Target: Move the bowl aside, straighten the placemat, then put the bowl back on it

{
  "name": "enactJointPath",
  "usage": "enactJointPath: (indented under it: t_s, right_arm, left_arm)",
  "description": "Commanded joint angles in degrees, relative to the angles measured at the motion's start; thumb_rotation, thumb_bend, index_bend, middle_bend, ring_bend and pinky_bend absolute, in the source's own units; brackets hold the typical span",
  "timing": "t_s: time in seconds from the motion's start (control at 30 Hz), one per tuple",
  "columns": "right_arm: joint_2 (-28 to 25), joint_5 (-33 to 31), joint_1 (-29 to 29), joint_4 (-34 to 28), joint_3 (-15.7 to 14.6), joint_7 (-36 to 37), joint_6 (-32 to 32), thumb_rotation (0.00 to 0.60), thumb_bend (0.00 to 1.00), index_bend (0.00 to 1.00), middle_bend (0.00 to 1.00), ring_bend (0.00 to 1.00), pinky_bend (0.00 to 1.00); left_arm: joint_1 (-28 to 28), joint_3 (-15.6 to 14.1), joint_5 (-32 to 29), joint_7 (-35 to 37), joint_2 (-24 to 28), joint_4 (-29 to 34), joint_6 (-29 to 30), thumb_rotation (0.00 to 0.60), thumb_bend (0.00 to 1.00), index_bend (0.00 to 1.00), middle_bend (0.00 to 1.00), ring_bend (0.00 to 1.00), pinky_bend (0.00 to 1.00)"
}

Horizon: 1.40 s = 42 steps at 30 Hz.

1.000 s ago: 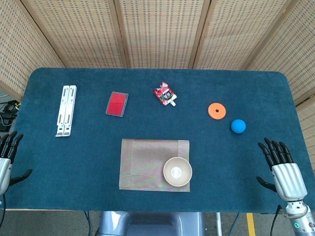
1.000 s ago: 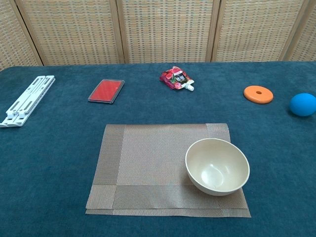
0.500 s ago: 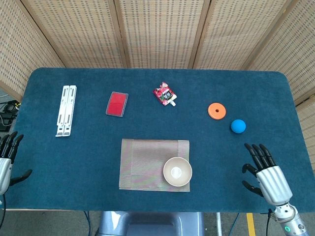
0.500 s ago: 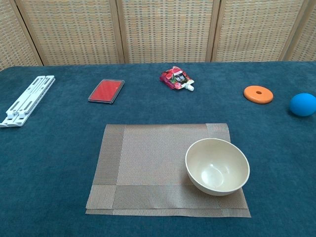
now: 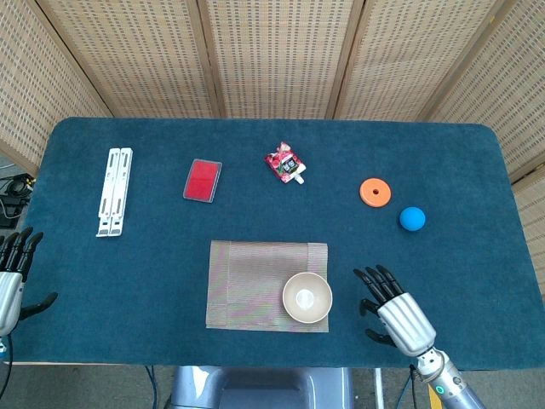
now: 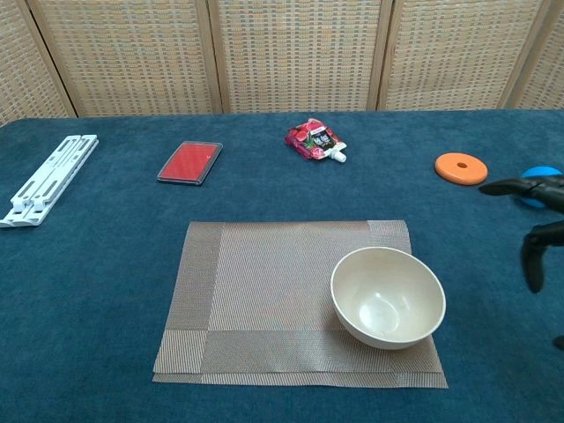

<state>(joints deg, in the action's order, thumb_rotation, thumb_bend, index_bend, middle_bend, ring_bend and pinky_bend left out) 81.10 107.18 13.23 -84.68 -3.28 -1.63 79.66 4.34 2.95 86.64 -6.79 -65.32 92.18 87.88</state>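
We see the blue felt-covered desk (image 5: 170, 256) carrying a brown woven rectangular placemat (image 5: 255, 277), lying near the front edge, and on it a cream round bowl (image 5: 306, 297). The bowl sits on the placemat's corner at about 5 o'clock, its rim overhanging the mat's right edge.

Our right hand (image 5: 393, 311) hovers at 3 o'clock from the bowl, near but apart, fingers spread, grasping nothing. Our left hand (image 5: 10, 277) sits off the desk's edge at 9 o'clock, well apart from everything, released too.

Risks, as we judge them: a sideways approach could shove the bowl and drag or wrinkle the mat under it. A shallow pinch on the smooth rim could tip the bowl. The small blue ball (image 5: 412, 219) at 2 o'clock could roll if bumped.
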Motion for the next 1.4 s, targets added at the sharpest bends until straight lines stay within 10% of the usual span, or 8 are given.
enactJointPath:
  t_s: [0.03, 1.4]
  right_arm:
    - [3.15, -1.73, 1.88, -0.84, 0.31, -1.92, -3.6, 0.6, 0.32, 0.54, 0.1, 0.0, 0.02]
    - [12.32, -11.4, 7.19, 1.18, 1.11, -7.27, -12.52, 0.6, 0.52, 0.5, 0.07, 0.0, 0.02]
  left_arm:
    - [0.07, 0.0, -0.06, 0.13, 0.02, -0.08, -0.16, 0.6, 0.04, 0.0, 0.0, 0.0, 0.0]
    - [0.62, -0.05, -0.76, 0.3, -0.25, -0.34, -1.45, 0.6, 0.04, 0.0, 0.0, 0.0, 0.0]
